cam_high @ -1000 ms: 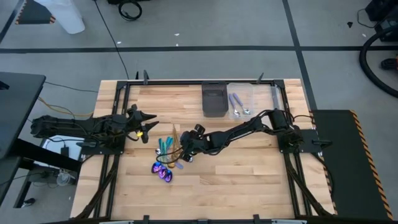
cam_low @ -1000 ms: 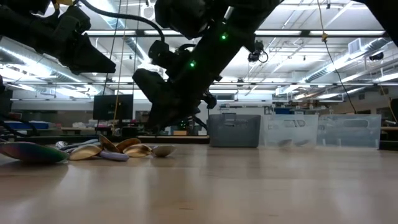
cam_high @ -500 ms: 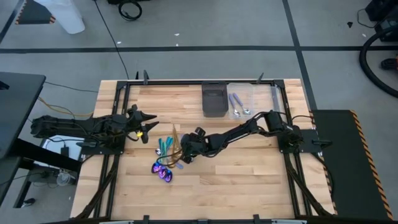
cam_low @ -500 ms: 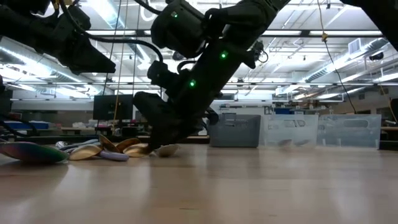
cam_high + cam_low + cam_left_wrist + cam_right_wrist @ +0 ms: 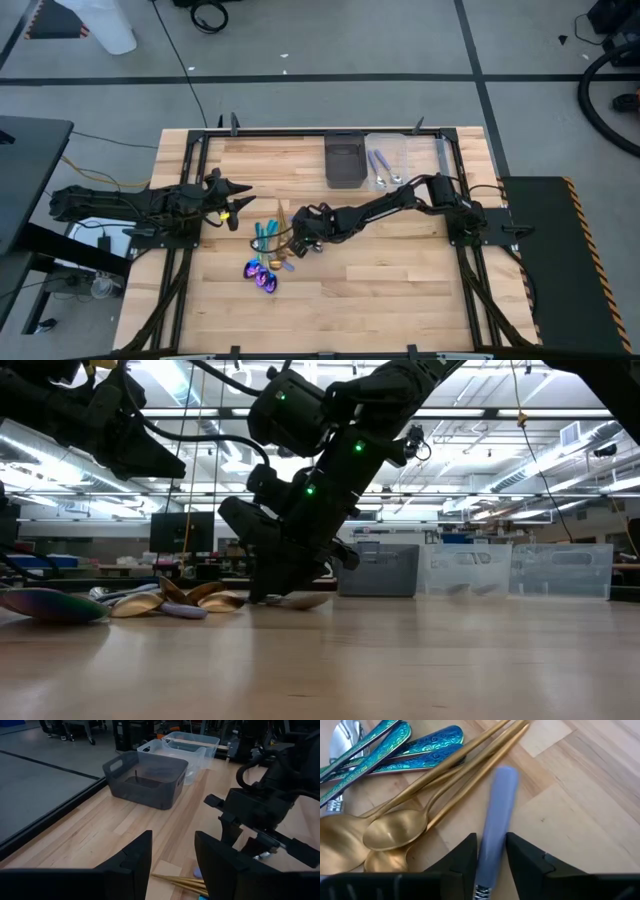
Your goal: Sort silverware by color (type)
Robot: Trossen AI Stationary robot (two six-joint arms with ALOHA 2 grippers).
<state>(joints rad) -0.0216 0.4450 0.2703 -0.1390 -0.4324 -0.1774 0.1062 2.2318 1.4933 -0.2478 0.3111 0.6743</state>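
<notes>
Gripping lavender utensil: right pincer; left pincer idle

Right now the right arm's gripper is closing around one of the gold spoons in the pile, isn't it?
Not quite. The right gripper is indeed down at the pile, but the right wrist view shows a pale lavender-grey utensil handle running between its fingers, not a gold spoon. The gold spoons lie beside it, outside the fingers.
</notes>
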